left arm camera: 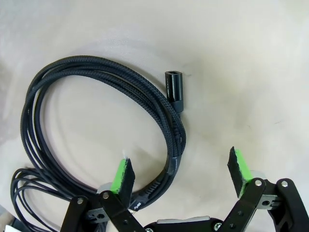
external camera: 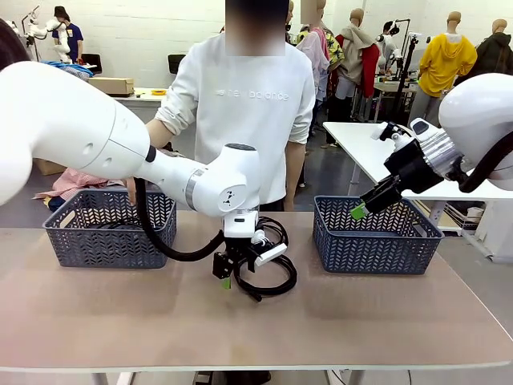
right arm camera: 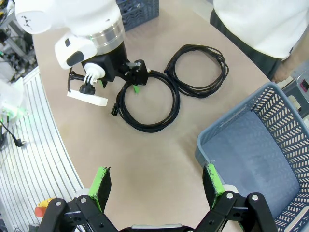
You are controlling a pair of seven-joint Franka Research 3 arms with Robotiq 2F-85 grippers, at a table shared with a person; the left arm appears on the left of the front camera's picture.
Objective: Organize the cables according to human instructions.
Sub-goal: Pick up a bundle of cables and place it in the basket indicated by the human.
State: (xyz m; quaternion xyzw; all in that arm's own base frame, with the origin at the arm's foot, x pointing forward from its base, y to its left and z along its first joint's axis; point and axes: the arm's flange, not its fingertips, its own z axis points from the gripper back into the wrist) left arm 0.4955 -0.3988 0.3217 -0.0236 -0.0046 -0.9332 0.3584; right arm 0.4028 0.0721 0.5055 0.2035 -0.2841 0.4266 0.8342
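My left fingers [left arm camera: 123, 176] stand wide open, low over the middle of the counter [external camera: 160, 321], straddling one side of the near cable [left arm camera: 164, 104]. The bundle lies close against one pad, not centred between them, so I judge a closing pinch could catch only some strands and let the rest slide out. The coil is not tied all the way round, so a lift by one side may let it sag open and trail. The far cable [right arm camera: 225, 70] lies just behind it, and the two loops look to be touching where they meet. Raising one could drag the other along. The plug [left arm camera: 175, 87] sticks out loose outside the loop and could snag a basket rim on the way in.

My right fingers [right arm camera: 102, 186] are wide too, holding nothing, above the right basket [external camera: 377, 237].

Both cables are black. The near one is a braided cord wound in several turns into a flat ring. The far one is thinner and smoother, in a slightly smaller ring. The left basket [external camera: 104, 241] has something dark inside, but I cannot tell what it is.
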